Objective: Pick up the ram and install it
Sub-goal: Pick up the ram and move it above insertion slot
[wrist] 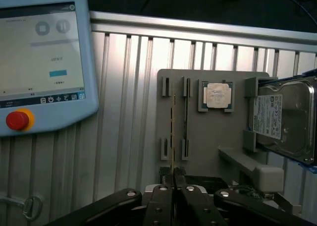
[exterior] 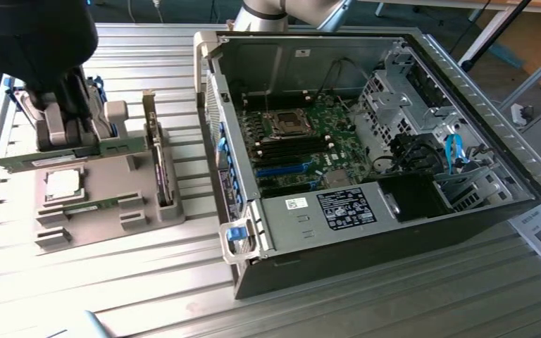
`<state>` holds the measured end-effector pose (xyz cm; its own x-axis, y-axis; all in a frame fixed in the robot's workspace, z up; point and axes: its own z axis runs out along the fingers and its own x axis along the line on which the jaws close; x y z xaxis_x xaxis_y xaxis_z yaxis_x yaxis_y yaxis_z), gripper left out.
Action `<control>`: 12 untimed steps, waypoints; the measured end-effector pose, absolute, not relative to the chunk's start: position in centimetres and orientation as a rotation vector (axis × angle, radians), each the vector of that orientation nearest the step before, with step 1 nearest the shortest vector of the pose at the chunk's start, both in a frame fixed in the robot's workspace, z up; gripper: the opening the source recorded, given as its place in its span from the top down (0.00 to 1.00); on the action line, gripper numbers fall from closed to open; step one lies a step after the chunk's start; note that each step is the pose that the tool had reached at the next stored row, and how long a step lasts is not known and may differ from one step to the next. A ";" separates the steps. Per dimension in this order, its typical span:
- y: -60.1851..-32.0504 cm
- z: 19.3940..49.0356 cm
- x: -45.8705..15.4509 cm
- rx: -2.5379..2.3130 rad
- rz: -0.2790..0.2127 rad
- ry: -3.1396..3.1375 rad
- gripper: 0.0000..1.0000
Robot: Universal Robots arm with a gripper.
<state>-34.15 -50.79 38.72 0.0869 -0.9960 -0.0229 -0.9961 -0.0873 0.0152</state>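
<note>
In the exterior view, the gripper [exterior: 67, 137] hangs over the far end of a grey plastic fixture tray [exterior: 110, 232] on a ribbed aluminium table [exterior: 110, 296]. The ram [exterior: 96, 207] is held on edge in the gripper above that tray, just beside the square silver processor [exterior: 64, 183]. It is a thin green strip. A dark expansion card [exterior: 163, 165] stands along the tray edge nearer the open computer case [exterior: 346, 232], whose green motherboard [exterior: 299, 141] is exposed.

In the wrist view, the gripper [wrist: 172, 175] has its black fingers pressed together, with the ram between them. The ram [wrist: 172, 132] appears edge-on, a narrow line flecked with gold, in line with the slit between the fingers. It is held above the small grey posts of the tray [wrist: 218, 137], with the processor [wrist: 217, 95] and a metal hard drive [wrist: 282, 119] beyond.

The stick looks light, stiff and brittle. It is best pinched across its flat faces near mid-length, clear of the gold contacts.
</note>
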 end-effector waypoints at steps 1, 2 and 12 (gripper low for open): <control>-50.8 38.7 -33.7 -2.313 0.043 2.120 0.87; -50.8 38.7 -33.4 -2.313 0.044 2.120 0.87; -50.9 38.7 -30.4 -2.316 0.050 2.122 0.87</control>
<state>-30.38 -50.94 38.72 0.0867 -0.9960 -0.0235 -0.9960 -0.0872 0.0214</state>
